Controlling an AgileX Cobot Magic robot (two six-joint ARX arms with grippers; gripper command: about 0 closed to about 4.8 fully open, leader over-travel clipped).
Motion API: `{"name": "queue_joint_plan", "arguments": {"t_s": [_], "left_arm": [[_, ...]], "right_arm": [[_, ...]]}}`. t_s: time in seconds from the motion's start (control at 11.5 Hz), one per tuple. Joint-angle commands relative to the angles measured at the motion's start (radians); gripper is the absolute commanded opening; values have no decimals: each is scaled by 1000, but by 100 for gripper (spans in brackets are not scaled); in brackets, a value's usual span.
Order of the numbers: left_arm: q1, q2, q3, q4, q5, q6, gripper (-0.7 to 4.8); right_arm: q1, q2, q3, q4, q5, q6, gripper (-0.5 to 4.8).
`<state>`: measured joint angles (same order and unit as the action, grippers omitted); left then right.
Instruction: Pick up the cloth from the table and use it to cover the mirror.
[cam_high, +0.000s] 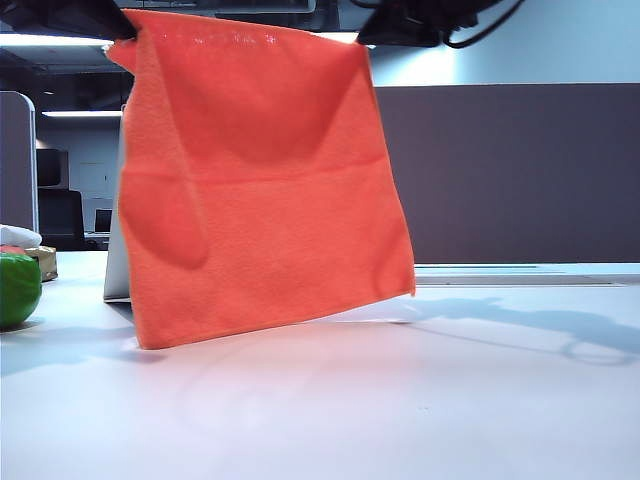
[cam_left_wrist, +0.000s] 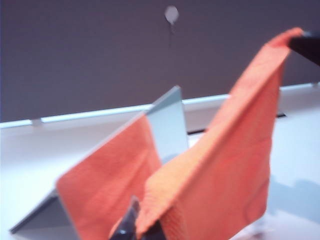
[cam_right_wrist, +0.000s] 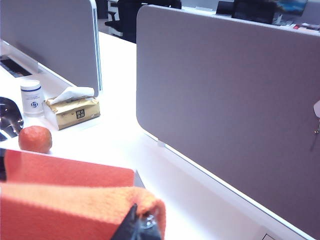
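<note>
**Orange cloth hangs over mirror**

Above the white desk (cam_high: 420, 400), the left end effector (cam_left_wrist: 135, 222) and right end effector (cam_right_wrist: 137, 222) are each clamped on an upper corner of the fuzzy orange cloth (cam_high: 260, 190), spread as a flat square sheet. Its lower hem hangs near the desktop, in front of the tilted, silver-framed mirror (cam_left_wrist: 167, 125). Open desk lies toward the front and right edges. A green round object (cam_high: 18, 288) sits at the left edge.
</note>
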<state>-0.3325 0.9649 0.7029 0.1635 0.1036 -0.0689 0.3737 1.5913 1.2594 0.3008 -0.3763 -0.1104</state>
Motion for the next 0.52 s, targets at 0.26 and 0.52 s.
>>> {"name": "queue_joint_plan", "arguments": {"t_s": [0.26, 0.52], "left_arm": [[-15, 12, 6, 25, -89, -44, -6], [-15, 31, 11, 42, -182, -44, -6]], "right_arm": [[-41, 143, 171, -74, -126, -2, -1], [-31, 165, 177, -71, -155, -2, -1]]}}
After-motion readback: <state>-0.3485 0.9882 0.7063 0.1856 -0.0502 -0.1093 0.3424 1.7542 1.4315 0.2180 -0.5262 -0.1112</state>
